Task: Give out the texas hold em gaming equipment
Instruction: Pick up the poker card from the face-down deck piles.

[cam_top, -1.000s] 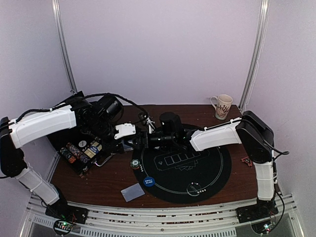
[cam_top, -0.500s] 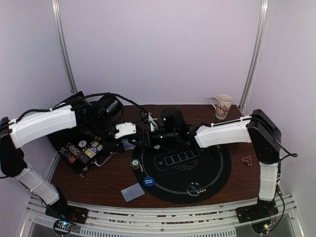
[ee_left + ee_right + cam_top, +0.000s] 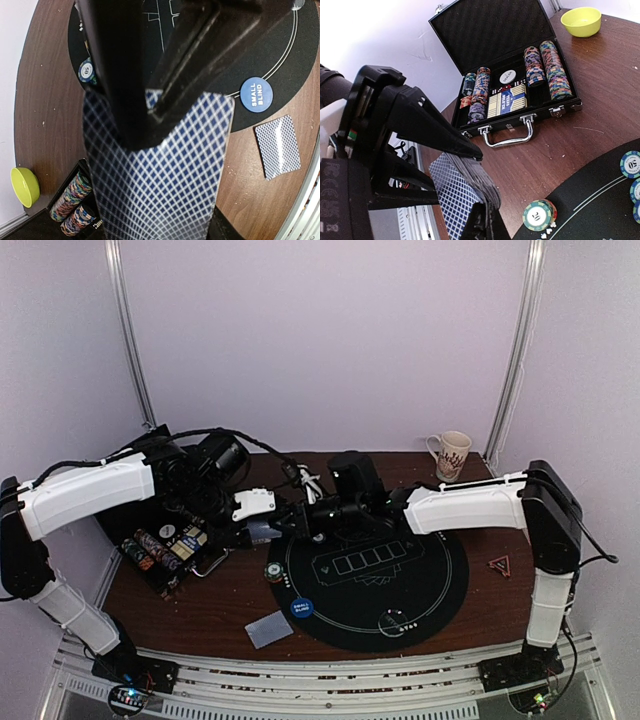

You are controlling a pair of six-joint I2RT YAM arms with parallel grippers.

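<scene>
My left gripper (image 3: 258, 531) is shut on a deck of blue-diamond-backed playing cards (image 3: 160, 175), held above the wooden table beside the round black mat (image 3: 430, 580). My right gripper (image 3: 490, 222) reaches in from the mat side and is shut on a card at the deck's (image 3: 465, 185) edge. Its black fingers (image 3: 150, 100) cross the deck's back in the left wrist view. One card (image 3: 268, 628) lies face down near the front edge. A blue "small blind" button (image 3: 300, 608) and a "20" chip stack (image 3: 539, 214) sit at the mat's left rim.
An open black case (image 3: 520, 95) with rows of chips and boxed cards lies at the left. A yellow-green bowl (image 3: 580, 21) stands beyond it. A patterned mug (image 3: 452, 455) is at the back right. More chips (image 3: 631, 164) rest on the mat.
The right gripper has gone from open to shut at the deck's edge, and the right arm has drawn back to the right. The left arm and deck have stayed put.
</scene>
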